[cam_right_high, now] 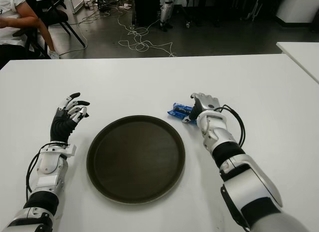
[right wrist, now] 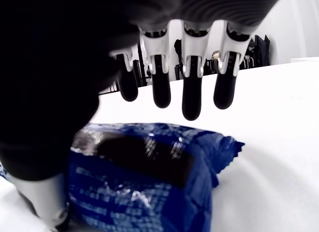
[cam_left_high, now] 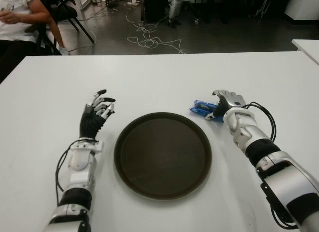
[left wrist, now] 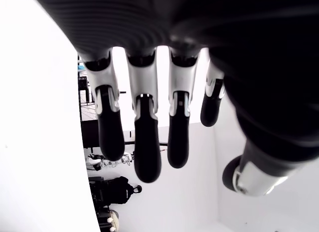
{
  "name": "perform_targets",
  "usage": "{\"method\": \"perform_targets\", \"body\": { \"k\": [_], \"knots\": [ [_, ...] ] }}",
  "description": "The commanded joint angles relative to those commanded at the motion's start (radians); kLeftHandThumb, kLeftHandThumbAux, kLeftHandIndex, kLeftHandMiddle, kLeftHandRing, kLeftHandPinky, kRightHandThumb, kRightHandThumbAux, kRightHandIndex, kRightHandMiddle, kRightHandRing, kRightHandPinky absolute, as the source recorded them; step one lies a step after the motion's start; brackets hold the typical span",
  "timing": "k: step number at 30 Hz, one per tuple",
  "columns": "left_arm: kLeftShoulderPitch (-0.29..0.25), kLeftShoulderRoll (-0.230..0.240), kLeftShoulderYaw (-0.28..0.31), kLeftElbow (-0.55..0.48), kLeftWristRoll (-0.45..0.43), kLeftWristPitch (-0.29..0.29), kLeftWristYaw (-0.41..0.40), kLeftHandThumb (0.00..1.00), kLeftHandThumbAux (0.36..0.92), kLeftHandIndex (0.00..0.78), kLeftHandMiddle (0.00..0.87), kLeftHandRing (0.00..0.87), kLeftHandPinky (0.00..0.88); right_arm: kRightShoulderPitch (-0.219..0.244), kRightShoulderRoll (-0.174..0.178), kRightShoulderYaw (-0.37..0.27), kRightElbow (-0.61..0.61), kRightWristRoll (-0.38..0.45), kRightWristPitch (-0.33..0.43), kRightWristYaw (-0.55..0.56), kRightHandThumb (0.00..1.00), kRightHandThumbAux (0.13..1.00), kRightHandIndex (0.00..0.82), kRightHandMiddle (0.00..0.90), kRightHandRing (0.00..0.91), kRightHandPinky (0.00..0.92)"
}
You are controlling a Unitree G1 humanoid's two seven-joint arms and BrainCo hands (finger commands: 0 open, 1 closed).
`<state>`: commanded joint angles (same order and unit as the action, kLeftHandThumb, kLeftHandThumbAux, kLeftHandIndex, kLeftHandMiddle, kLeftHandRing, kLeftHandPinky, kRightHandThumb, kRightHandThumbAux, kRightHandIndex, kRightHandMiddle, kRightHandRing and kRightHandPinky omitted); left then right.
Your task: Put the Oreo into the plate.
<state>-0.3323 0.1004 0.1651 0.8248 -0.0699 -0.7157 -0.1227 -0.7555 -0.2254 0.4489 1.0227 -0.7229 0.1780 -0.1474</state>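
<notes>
My right robot hand (cam_left_high: 227, 105) hovers fingers-spread over the Oreo pack (cam_left_high: 205, 110), right of centre; nothing grasped yet. Plate (cam_left_high: 127, 157) empty; left robot hand (cam_left_high: 97, 111) relaxed.

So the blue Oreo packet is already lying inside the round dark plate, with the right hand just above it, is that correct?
Not quite. The blue Oreo packet lies on the white table, outside the round dark plate, just past its far right rim, as the left eye view shows. The right hand is indeed over it, fingers open and not yet closed on it, as the right wrist view shows.
</notes>
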Motion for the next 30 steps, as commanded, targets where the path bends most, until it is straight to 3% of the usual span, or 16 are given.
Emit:
{"method": "perform_targets", "body": {
  "k": [2, 20, 25, 30],
  "knots": [
    [0.000, -0.001, 0.000, -0.001, -0.003, 0.003, -0.002, 1.000, 0.646, 0.205, 0.385, 0.525, 0.413, 0.000, 0.008, 0.004, 0.015, 0.001, -0.005, -0.002, 0.000, 0.730, 0.171, 0.190, 0.205, 0.210],
    [-0.003, -0.007, 0.002, 0.012, 0.001, -0.007, 0.007, 1.000, 0.647, 0.192, 0.381, 0.522, 0.422, 0.007, 0.096, 0.042, 0.154, 0.009, -0.056, -0.035, 0.000, 0.741, 0.169, 0.183, 0.202, 0.229],
    [0.000, -0.008, -0.001, 0.006, 0.011, -0.007, 0.020, 1.000, 0.647, 0.199, 0.382, 0.523, 0.421, 0.014, 0.111, 0.054, 0.173, 0.009, -0.068, -0.035, 0.000, 0.745, 0.191, 0.187, 0.195, 0.218],
    [0.001, -0.007, -0.004, 0.005, 0.026, -0.008, 0.038, 1.000, 0.646, 0.197, 0.383, 0.524, 0.403, 0.024, 0.121, 0.059, 0.183, 0.010, -0.077, -0.032, 0.000, 0.755, 0.248, 0.241, 0.253, 0.288]
  ]
}}
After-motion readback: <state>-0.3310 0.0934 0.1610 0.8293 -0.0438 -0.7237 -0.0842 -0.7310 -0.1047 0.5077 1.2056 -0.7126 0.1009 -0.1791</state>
